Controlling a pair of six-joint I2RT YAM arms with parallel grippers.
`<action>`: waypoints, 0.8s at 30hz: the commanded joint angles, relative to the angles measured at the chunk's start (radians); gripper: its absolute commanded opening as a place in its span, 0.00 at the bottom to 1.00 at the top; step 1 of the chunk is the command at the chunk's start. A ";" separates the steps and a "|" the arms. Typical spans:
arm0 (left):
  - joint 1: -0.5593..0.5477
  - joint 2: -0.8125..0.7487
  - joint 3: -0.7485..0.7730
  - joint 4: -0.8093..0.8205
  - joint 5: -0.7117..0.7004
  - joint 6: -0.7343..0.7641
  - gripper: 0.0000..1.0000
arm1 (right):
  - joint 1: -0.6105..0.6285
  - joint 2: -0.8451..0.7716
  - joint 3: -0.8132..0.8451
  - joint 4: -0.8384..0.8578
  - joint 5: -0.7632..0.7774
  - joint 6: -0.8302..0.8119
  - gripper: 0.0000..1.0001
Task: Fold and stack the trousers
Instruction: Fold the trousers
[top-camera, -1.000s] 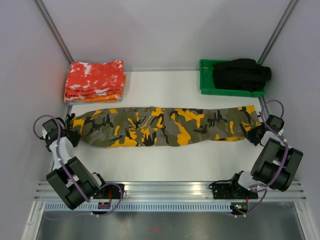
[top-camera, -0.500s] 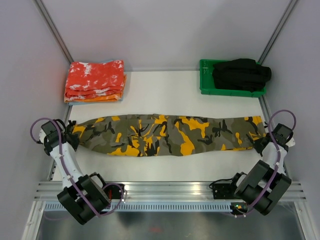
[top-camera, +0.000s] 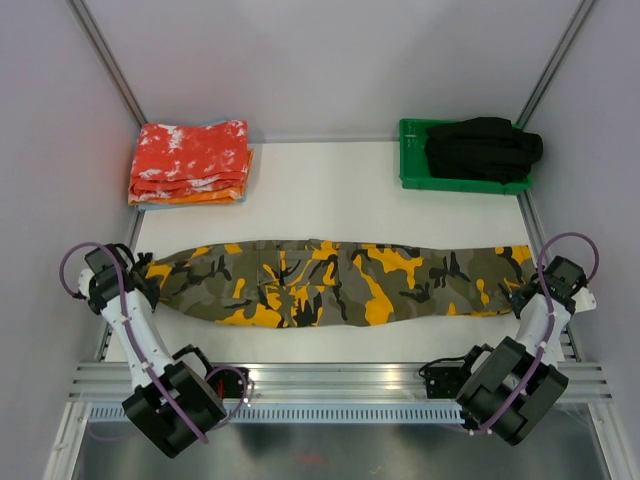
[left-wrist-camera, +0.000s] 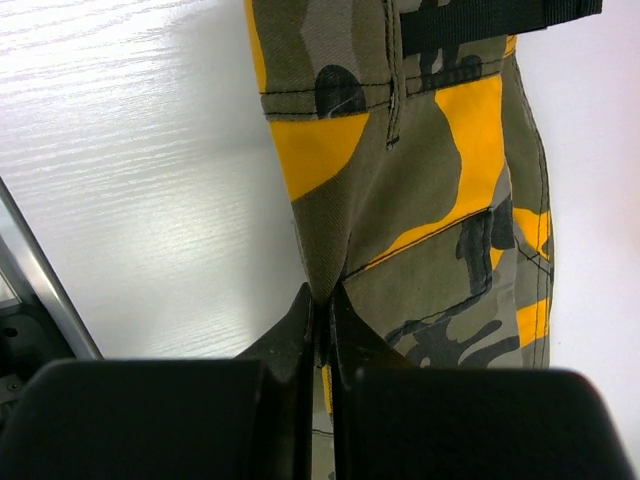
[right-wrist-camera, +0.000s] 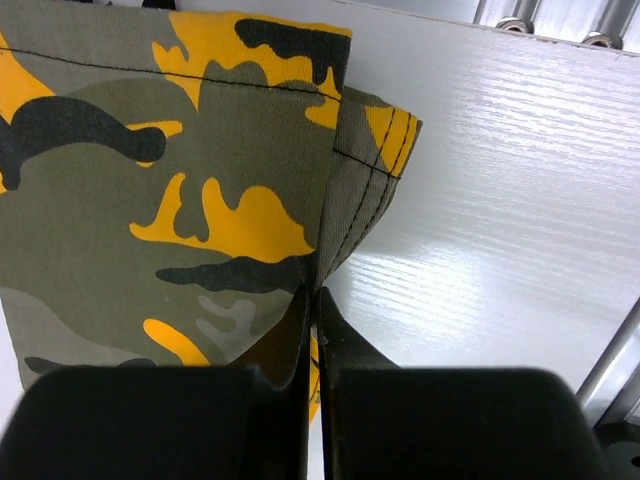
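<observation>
- The trousers (top-camera: 330, 285) lie stretched lengthwise across the near half of the table (top-camera: 330, 190), flat, with waist end to the left and leg hems to the right
- Left gripper (left-wrist-camera: 322, 300): fingers closed, pinching a fold of cloth at the waist end near the waistband
- Right gripper (right-wrist-camera: 312, 295): fingers closed, pinching the stitched hem edge at the leg end
- Both ends are seen held taut from the overhead view, with left gripper (top-camera: 145, 283) and right gripper (top-camera: 522, 292) at opposite ends of the garment
- Step in hand, as judged: laying out and straightening the trousers before the first fold; no fold across the length is made yet
- Next move calls for opening both grippers and lifting them away, leaving the trousers laid flat and straight
- Stacking place, as judged: the red-orange folded cloths (top-camera: 190, 162) at far left; the black garment (top-camera: 483, 148) sits in the green tray (top-camera: 410, 175) at far right, well apart from the trousers
</observation>
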 joint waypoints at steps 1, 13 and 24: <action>0.004 0.009 0.024 0.050 0.013 -0.006 0.02 | -0.007 -0.003 -0.002 0.040 -0.019 -0.010 0.02; 0.001 0.058 0.186 0.076 0.197 0.052 0.88 | 0.037 0.063 0.084 0.172 -0.405 0.031 0.78; -0.012 0.185 0.300 0.198 0.293 0.091 0.93 | 0.278 0.179 0.407 0.190 -0.374 -0.074 0.91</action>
